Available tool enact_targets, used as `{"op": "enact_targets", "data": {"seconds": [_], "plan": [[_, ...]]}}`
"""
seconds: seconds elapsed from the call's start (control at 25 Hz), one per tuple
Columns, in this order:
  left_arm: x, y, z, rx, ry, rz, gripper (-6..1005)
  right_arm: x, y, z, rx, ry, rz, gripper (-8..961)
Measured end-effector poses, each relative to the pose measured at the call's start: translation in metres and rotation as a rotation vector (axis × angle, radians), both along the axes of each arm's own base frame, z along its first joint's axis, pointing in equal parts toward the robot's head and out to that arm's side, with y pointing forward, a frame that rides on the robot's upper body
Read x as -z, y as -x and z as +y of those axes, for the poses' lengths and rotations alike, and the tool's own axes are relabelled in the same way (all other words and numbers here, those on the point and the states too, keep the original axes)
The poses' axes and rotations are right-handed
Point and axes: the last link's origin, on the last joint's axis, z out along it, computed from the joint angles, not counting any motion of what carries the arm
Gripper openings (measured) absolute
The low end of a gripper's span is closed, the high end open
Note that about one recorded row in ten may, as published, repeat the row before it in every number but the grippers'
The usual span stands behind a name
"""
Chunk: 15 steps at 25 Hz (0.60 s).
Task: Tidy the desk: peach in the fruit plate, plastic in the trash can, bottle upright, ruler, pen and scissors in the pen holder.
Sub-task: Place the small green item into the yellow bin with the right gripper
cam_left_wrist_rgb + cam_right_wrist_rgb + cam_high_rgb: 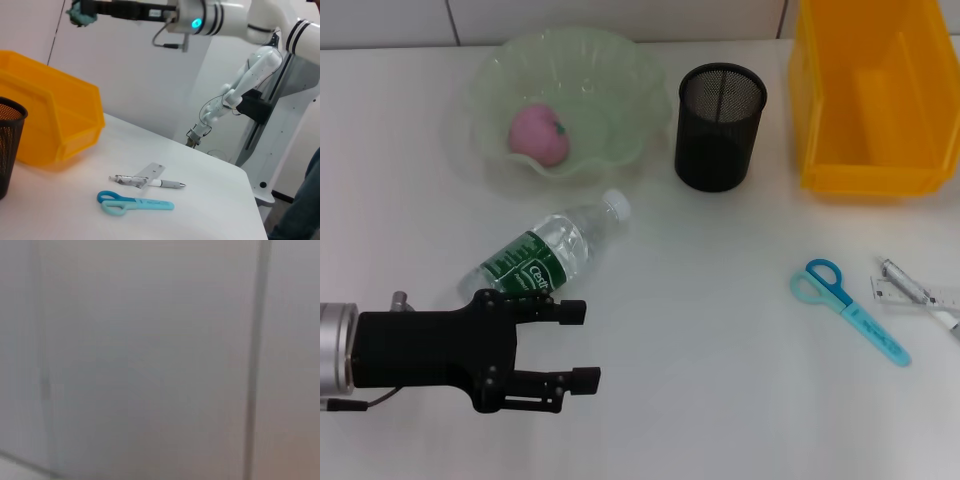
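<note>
Fingers of the left gripper (565, 345) stood spread and empty, just at 7 o'clock of the lying bottle (552, 250) on the surface; a careless approach might have rolled it (round, smooth) toward the fruit plate (490, 100). High above, the right gripper (82, 10) clutched what looked like crumpled plastic

Left gripper (578, 345): jaws apart, just beside the lying bottle (548, 251).
Peach (540, 133): in fruit plate (620, 75).
Scissors (848, 310): on desk (720, 330).
</note>
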Motion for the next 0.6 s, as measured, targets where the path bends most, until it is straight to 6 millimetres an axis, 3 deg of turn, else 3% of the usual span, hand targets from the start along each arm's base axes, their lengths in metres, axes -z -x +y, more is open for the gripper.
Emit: {"op": "enact_targets", "data": {"seconds": [0.08, 0.24, 0.44, 0.6], "plan": [[0.0, -0.001, 0.0, 0.002, 0.0, 0.0, 809, 0.011, -0.017, 0.011, 0.055, -0.052, 0.025, 117], [0.0, -0.001, 0.001, 0.004, 0.001, -0.001, 809, 0.03, -0.022, 0.019, 0.065, -0.017, 0.036, 135], [0.0, -0.002, 0.001, 0.002, 0.003, -0.002, 808, 0.035, -0.024, 0.021, 0.079, -0.011, 0.04, 158], [0.0, -0.001, 0.001, 0.002, 0.003, -0.002, 808, 0.035, -0.025, 0.02, 0.078, -0.008, 0.04, 414]]}}
